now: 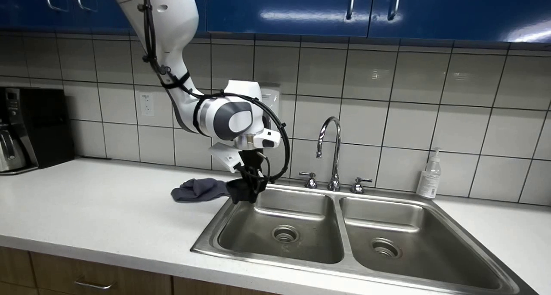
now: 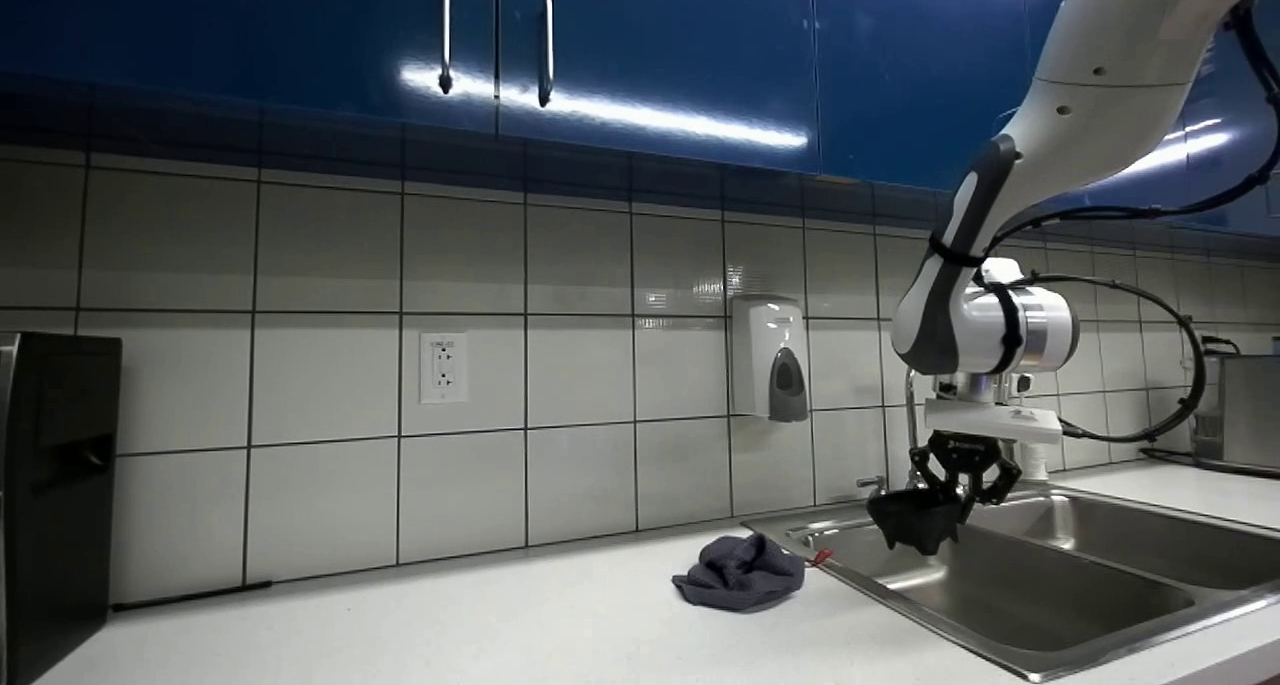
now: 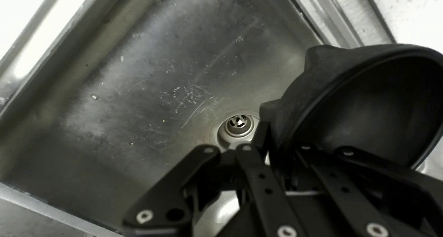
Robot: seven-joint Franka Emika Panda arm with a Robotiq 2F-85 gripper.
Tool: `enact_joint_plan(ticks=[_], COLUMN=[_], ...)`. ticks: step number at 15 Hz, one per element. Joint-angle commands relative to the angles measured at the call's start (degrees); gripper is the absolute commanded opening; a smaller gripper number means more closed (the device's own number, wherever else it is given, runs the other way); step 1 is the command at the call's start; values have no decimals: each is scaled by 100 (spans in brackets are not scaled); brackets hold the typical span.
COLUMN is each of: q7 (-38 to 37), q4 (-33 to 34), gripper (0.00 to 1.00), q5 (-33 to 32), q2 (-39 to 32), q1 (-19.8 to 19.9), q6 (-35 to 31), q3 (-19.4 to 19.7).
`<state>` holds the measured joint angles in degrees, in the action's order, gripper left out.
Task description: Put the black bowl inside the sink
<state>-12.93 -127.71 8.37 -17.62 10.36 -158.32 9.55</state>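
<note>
The black bowl (image 2: 913,522) is held by its side wall in my gripper (image 2: 966,513). In an exterior view the bowl (image 1: 241,190) hangs at the back left corner of the sink (image 1: 206,243), above its rim. The gripper (image 1: 257,185) points down over the left basin there. In the wrist view the bowl (image 3: 367,105) is tilted at the right, its inside facing the camera. The gripper's fingers (image 3: 273,140) close on the bowl's wall, and the sink floor with its drain shows below. The fingertips are partly hidden against the dark bowl.
A dark grey cloth (image 2: 740,572) lies on the counter (image 1: 107,209) beside the sink. The faucet (image 1: 335,157) and its handles stand behind the basins. A soap bottle (image 1: 429,176) stands at the back right. A coffee maker (image 1: 36,127) stands at the far left.
</note>
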Motion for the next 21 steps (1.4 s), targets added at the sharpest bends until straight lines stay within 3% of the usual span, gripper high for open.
enact_joint_plan(ticks=[1, 21], q7=[194, 144], q4=[565, 2236], gripper=[2, 2], q5=[159, 437], q2=[-484, -2475], q1=[198, 581], q6=[226, 887], q3=[24, -58])
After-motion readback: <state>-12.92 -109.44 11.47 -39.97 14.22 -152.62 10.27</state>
